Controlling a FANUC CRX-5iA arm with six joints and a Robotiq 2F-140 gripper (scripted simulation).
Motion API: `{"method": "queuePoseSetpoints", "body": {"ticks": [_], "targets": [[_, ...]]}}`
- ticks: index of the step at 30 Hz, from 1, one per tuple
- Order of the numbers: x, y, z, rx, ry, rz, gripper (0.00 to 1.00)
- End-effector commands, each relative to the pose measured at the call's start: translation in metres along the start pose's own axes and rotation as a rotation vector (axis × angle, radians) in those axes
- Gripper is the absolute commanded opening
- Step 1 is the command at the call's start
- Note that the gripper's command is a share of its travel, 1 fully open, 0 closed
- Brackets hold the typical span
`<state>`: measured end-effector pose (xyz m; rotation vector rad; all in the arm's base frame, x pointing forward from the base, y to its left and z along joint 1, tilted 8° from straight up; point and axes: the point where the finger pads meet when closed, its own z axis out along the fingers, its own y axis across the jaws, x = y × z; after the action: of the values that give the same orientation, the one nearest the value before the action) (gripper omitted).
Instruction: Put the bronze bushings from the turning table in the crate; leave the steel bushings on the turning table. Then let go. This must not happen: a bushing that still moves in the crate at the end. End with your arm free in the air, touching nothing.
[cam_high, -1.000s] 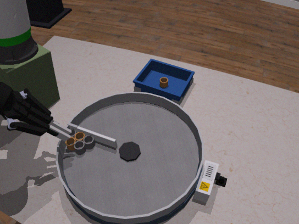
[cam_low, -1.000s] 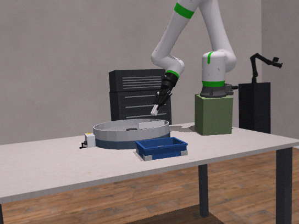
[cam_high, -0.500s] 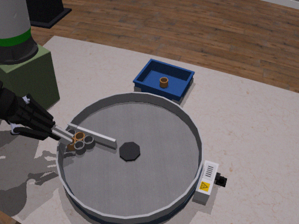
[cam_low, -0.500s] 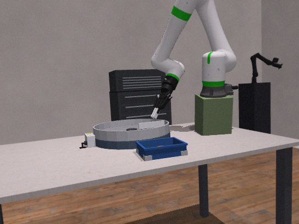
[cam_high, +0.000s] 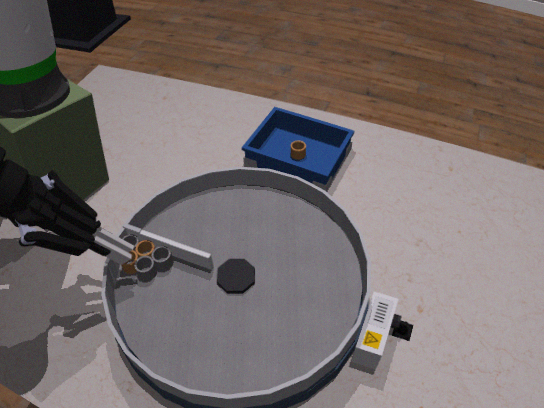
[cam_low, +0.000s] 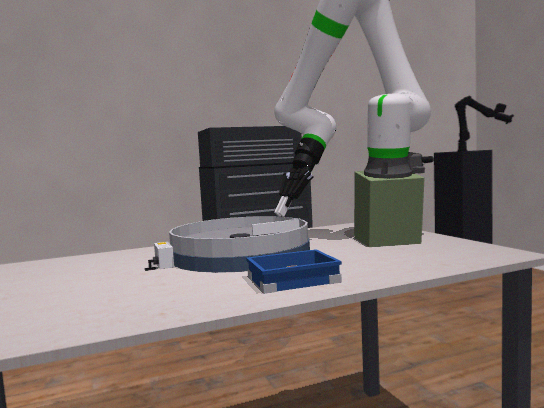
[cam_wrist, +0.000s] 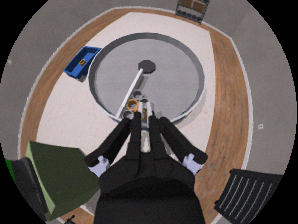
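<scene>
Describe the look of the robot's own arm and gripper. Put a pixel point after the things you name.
The arm (cam_low: 312, 65) is glossy white with rounded joints, bright green bands and a dark grey foot. The gripper (cam_high: 119, 250) (cam_low: 281, 214) (cam_wrist: 144, 107) is black, with slim linked fingers, pale lilac-grey pieces at its sides and long, flat, whitish fingertips.

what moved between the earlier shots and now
The jaws came forward and down over the turning table, now partly covering one bronze bushing in the top view. No grasp or release is visible. The blue crate and its bronze bushing stayed put.
</scene>
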<state>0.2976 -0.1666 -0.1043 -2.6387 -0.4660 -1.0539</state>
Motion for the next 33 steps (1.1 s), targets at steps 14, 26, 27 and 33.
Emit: {"method": "queuePoseSetpoints", "body": {"ticks": [14, 26, 27, 33], "targets": [[-0.001, 0.0, 0.001, 0.0, 0.0, 0.0, 0.06], [-0.009, 0.0, 0.01, 0.0, 0.0, 0.0, 0.06], [-0.009, 0.0, 0.01, 0.0, 0.0, 0.0, 0.06], [-0.009, 0.0, 0.01, 0.0, 0.0, 0.0, 0.06]]}}
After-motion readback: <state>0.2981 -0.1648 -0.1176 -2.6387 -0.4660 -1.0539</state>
